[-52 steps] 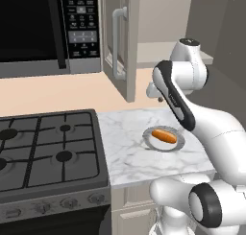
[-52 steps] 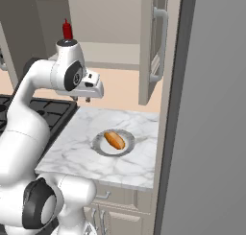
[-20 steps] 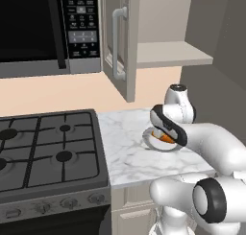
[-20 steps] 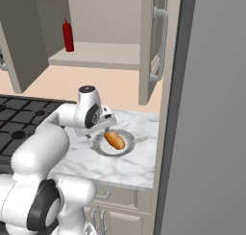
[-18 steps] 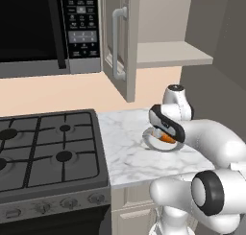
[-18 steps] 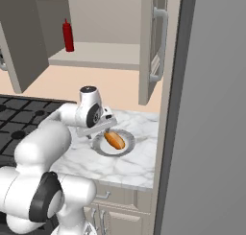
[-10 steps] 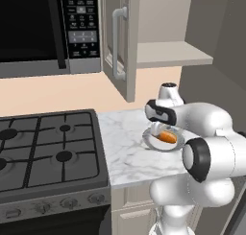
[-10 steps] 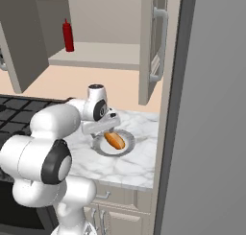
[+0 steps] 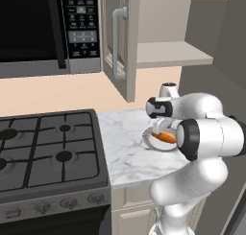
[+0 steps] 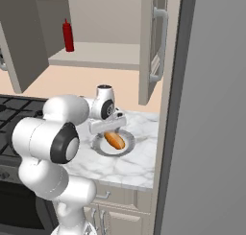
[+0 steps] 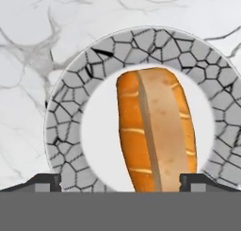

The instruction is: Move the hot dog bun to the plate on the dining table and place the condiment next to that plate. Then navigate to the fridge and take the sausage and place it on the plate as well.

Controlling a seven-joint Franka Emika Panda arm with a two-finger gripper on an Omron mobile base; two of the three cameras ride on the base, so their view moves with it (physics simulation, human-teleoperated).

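Hand view: end effector (image 11: 120, 183) spread wide, empty, fingertips flanking hot dog bun (image 11: 155, 133) on small dish (image 11: 66, 117), tabletop (image 11: 28, 46) around.

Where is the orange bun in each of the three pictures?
Left base view: the bun lies right of centre, on the small grey dish, partly behind the white arm.
Right base view: the bun lies just left of centre, on the dish, below the open gripper.
Hand view: the bun stands in the middle, between the fingertips.
Shared landmark: the grey dish on the marble counter.
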